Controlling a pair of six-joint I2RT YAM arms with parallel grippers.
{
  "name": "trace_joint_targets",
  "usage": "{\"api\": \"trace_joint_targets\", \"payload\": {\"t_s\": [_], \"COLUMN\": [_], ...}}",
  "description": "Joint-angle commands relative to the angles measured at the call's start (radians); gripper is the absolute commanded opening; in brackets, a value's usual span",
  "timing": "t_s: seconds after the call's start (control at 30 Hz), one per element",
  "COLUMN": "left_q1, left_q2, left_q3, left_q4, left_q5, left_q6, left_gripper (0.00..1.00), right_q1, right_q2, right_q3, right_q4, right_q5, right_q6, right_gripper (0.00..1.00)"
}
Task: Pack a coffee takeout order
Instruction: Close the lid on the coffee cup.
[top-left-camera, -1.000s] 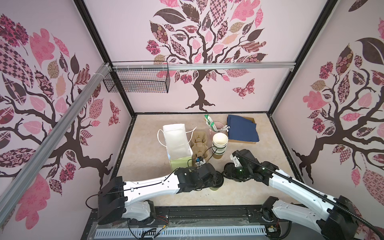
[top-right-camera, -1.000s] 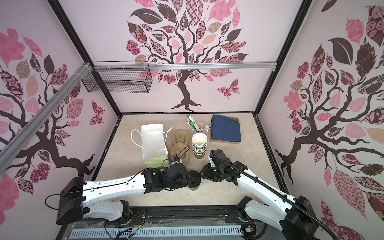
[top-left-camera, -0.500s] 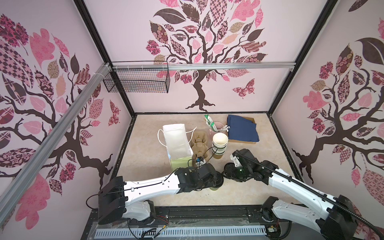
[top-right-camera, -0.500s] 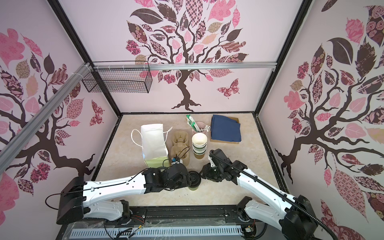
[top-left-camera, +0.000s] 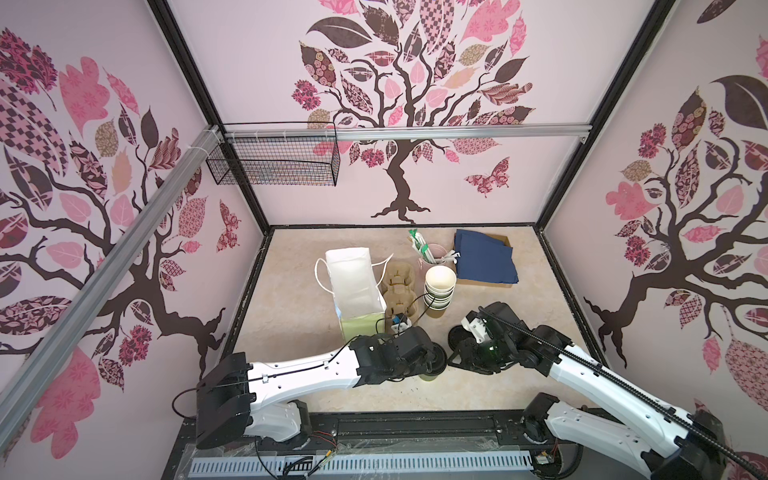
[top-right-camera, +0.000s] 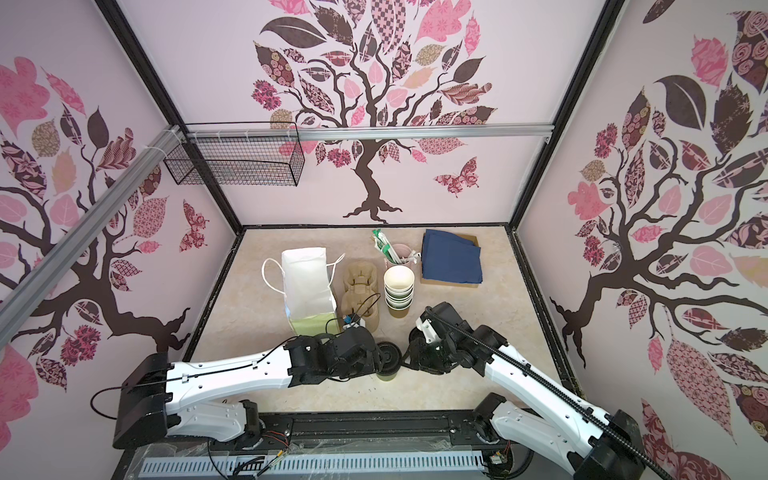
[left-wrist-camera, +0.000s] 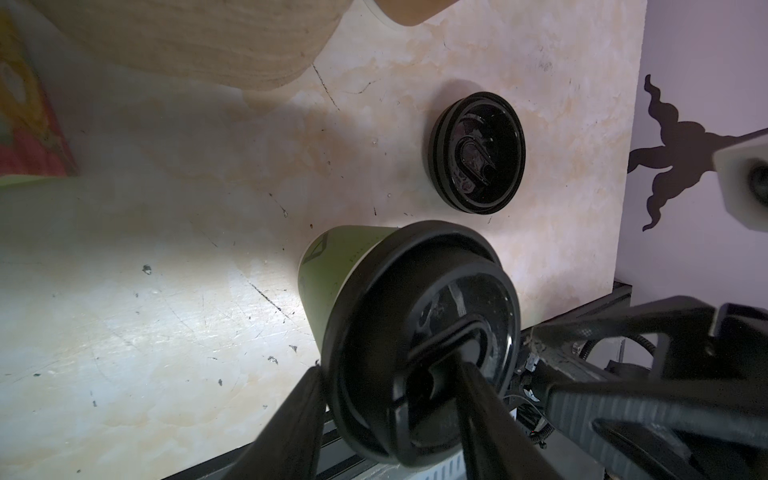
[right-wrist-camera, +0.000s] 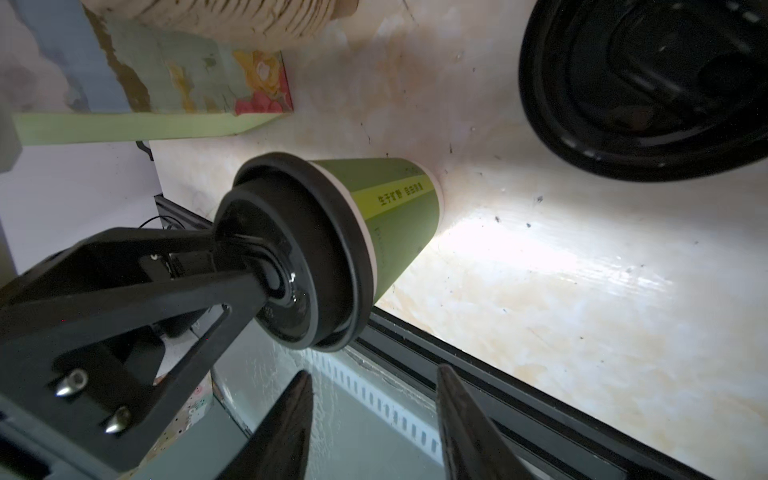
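Observation:
The olive-green cup (top-left-camera: 430, 376) (right-wrist-camera: 395, 216) stands upright near the table's front edge, with its black lid (left-wrist-camera: 415, 316) (top-right-camera: 388, 355) on top. My left gripper (left-wrist-camera: 390, 368) (top-left-camera: 432, 360) is shut on that lid, with one finger outside the rim and the other pressed into the lid's recess. Just right of the cup, my right gripper (right-wrist-camera: 372, 374) (top-right-camera: 409, 359) is open and holds nothing. Behind them stand the tan carrier (top-left-camera: 401, 286), the pale green bag (top-left-camera: 353, 282) and the navy napkin (top-left-camera: 484, 257).
A loose black lid (left-wrist-camera: 478, 151) (top-left-camera: 457, 334) lies on the table just behind the right gripper. A stack of lidless cups (top-left-camera: 439, 286) stands beside the carrier. A pink cup of straws (top-left-camera: 430, 251) is at the back. The black front rail (right-wrist-camera: 498, 365) runs close below the cup.
My right gripper's jaws have widened slightly beside the cup. The left arm, the cup and its lid have stayed where they were.

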Motion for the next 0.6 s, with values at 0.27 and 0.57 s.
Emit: {"api": "trace_joint_targets", "payload": {"t_s": [0.27, 0.57], "left_q1": [0.004, 0.004], "left_q2": [0.032, 0.032], "left_q3": [-0.038, -0.038], "left_q4": [-0.152, -0.153], "left_q5": [-0.015, -0.015], "left_q6": [0.014, 0.016], "left_gripper": [0.52, 0.51], "right_q1": [0.006, 0.006], "right_q2": [0.078, 0.118], "right_q3": [-0.039, -0.051], "right_q4": [0.057, 0.116], "right_q5": [-0.079, -0.061], "right_q6": [-0.023, -0.008], "right_gripper": [0.52, 0.54]}}
